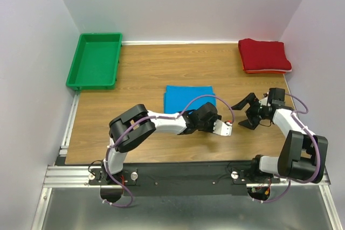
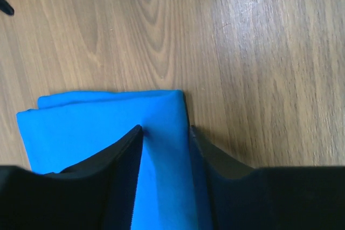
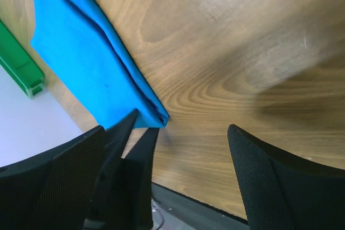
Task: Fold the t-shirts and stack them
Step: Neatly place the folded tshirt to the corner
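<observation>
The bright blue t-shirt [image 1: 187, 97] lies folded into a rectangle at the table's middle. My left gripper [image 1: 206, 112] is at its near right corner. In the left wrist view the gripper [image 2: 164, 132] is closing on a strip of the blue cloth [image 2: 102, 117] along the shirt's right edge. The right wrist view shows the same corner [image 3: 81, 52] between those black tips. The dark red t-shirt [image 1: 263, 55] lies folded at the back right. My right gripper [image 1: 249, 112] is open and empty just right of the blue shirt, low over the wood; it also shows in its wrist view [image 3: 166, 129].
A green plastic tray [image 1: 82, 60] stands at the back left corner. White walls close the table on the left, back and right. Bare wood [image 1: 161, 68] lies between the tray and the red shirt. The black rail [image 1: 183, 168] runs along the near edge.
</observation>
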